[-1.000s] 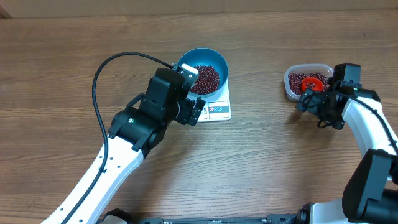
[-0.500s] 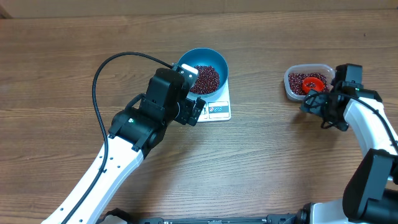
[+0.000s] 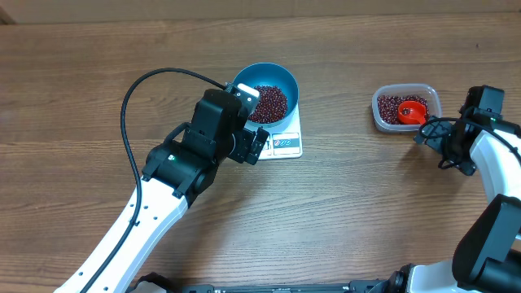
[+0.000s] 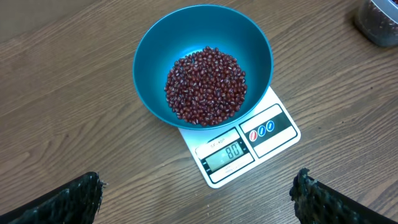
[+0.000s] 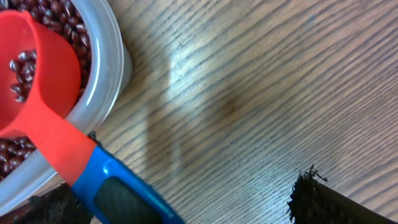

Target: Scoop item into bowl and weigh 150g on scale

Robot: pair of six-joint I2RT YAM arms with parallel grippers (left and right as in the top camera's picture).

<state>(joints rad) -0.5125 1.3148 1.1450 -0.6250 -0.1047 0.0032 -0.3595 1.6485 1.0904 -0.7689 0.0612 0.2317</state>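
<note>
The blue bowl [image 3: 265,91] [image 4: 203,37] stands on the white scale [image 3: 286,144] [image 4: 261,134] and holds a heap of red-brown beans [image 3: 268,102] [image 4: 206,85]. The scale's display is lit. My left gripper [image 3: 256,146] [image 4: 196,200] hovers open just in front of the scale, with bare wood between its fingers. More beans fill a clear tub [image 3: 384,114] [image 5: 109,68], and a red scoop [image 3: 412,112] [image 5: 37,68] with a blue handle [image 5: 118,186] rests in it. My right gripper [image 3: 438,138] [image 5: 186,206] is open to the right of the tub, the handle lying by its left finger.
The wooden table [image 3: 358,212] surrounds everything. The left arm's black cable [image 3: 134,89] loops over the table left of the bowl. The right arm [image 3: 496,163] runs along the right edge of the overhead view.
My right gripper has drawn back to the right, away from the tub, while the scoop stayed resting in the beans. The left arm, bowl and scale have not moved.
</note>
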